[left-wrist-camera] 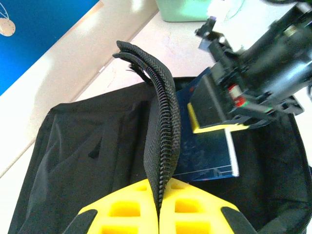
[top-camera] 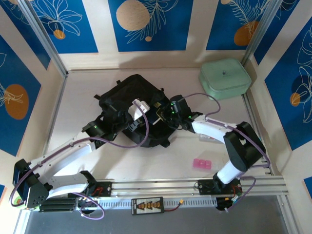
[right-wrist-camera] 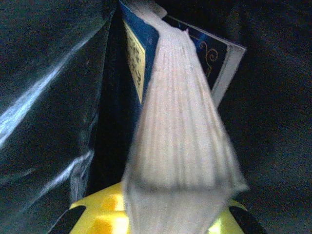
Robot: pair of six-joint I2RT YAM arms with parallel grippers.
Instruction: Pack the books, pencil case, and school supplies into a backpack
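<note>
Black backpack (top-camera: 124, 95) holding blue books (left-wrist-camera: 207, 156), left gripper (left-wrist-camera: 159, 195) pinching zip flap (left-wrist-camera: 164, 122), right gripper (right-wrist-camera: 163, 214) clamping pale-paged book (right-wrist-camera: 180, 126)

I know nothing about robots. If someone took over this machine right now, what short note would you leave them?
Left gripper: jaws shut on the zip edge of the backpack, holding it open.
Right gripper: jaws shut on a book, inside the backpack.
Done: a navy book is already inside.
Left: release this book; pink block lies on the table, unpacked.
</note>
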